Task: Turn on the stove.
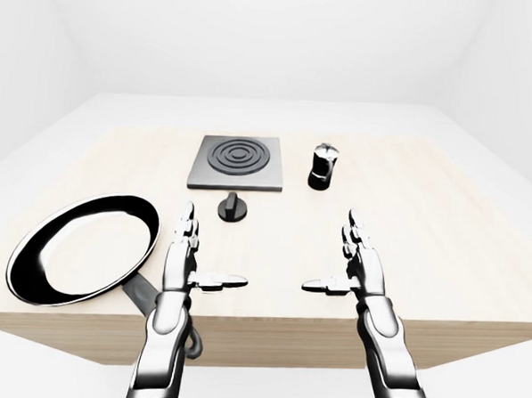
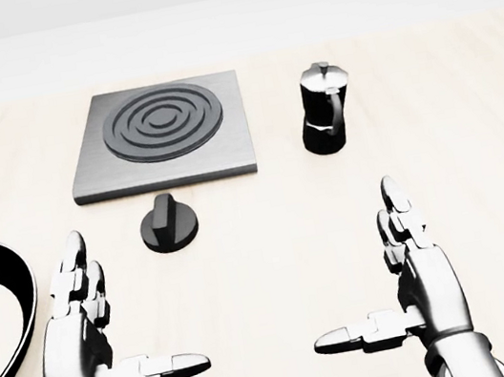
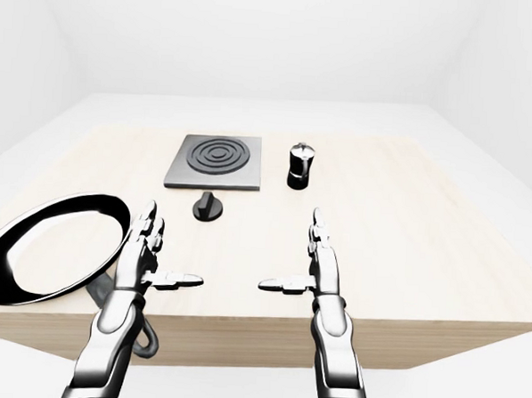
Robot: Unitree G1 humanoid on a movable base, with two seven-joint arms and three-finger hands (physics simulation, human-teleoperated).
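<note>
Pale wood tabletop (image 2: 472, 113) carries our flat grey stove (image 2: 162, 136) with round rings. Its black round knob (image 2: 169, 225) sits just below it. Our left hand (image 2: 85, 347) and right hand (image 2: 422, 288) are spread wide, holding nothing.

A broad table (image 1: 443, 226) of pale wood grain fills the middle of the room, its thick near edge showing a slightly darker side. Plain white walls (image 1: 257, 38) rise behind and to either side, over a white floor (image 1: 488, 380), evenly lit.
</note>
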